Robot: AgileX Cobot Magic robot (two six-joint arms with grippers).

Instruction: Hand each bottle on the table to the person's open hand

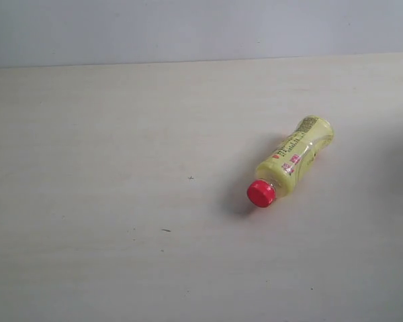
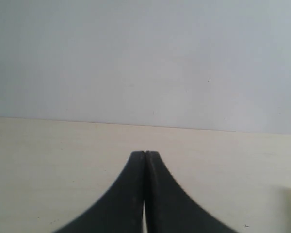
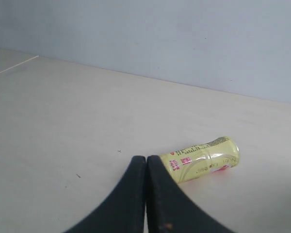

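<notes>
The left gripper [image 2: 144, 154] is clenched, its two black fingers pressed flat against each other with nothing between them, and it hangs over bare table [image 2: 48, 160] with a pale grey wall [image 2: 145, 58] beyond. The right gripper [image 3: 146, 159] is clenched in the same way, tips together and empty. In the right wrist view the yellow bottle [image 3: 203, 159] lies on its side on the table just past those tips. It is apart from them, and its cap end is hidden behind one finger. In the exterior view neither gripper shows. There the yellow bottle [image 1: 292, 161] lies at about 3 o'clock from the middle of the table [image 1: 121, 201], resting flat on the pale wood-grain surface. Its red cap [image 1: 261, 193] points toward 7 o'clock and its base toward 1 o'clock. The bottle's label carries small red and dark print, too small to read. A soft shadow falls on the table beside the bottle toward 9 o'clock. Two tiny dark specks mark the tabletop well apart from the bottle, one [image 1: 191, 178] near the middle and one [image 1: 166, 230] toward 7 o'clock from it. The wall [image 1: 188, 27] runs along the table's far edge at 12 o'clock.
</notes>
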